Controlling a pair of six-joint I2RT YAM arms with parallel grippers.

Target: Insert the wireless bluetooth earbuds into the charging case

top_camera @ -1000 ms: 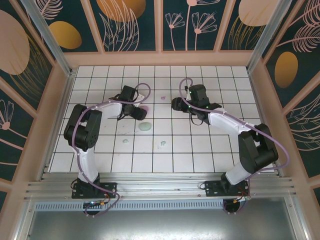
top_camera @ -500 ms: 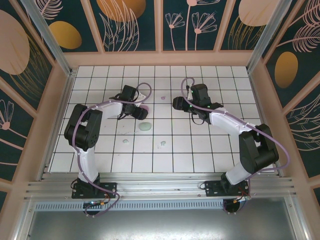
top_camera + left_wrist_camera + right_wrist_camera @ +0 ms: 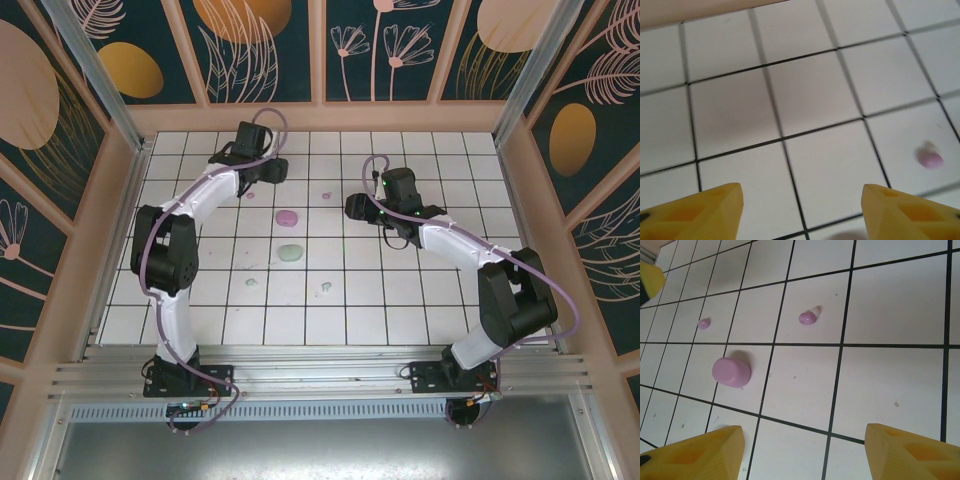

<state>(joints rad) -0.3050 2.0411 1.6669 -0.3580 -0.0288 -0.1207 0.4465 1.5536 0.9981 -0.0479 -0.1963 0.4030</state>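
A pale purple charging case (image 3: 287,217) (image 3: 731,372) lies on the tiled table, and a mint green case (image 3: 290,253) lies just nearer. One purple earbud (image 3: 325,195) (image 3: 808,317) rests right of the purple case. Another purple earbud (image 3: 703,323) (image 3: 929,157) lies to its left. Two green earbuds (image 3: 250,284) (image 3: 326,288) sit closer to the front. My left gripper (image 3: 272,172) (image 3: 802,210) hovers at the back left, open and empty. My right gripper (image 3: 352,208) (image 3: 805,450) is open and empty, right of the purple case.
The white tiled table (image 3: 400,300) is fenced by a wooden frame (image 3: 320,117) with patterned walls. The left gripper is close to the back wall. A yellow fingertip (image 3: 650,277) of the left gripper shows at the top left of the right wrist view.
The left arm has swung from over the purple case to the back left of the table, uncovering the case, with its jaws somewhat narrower. The right arm has hardly moved.
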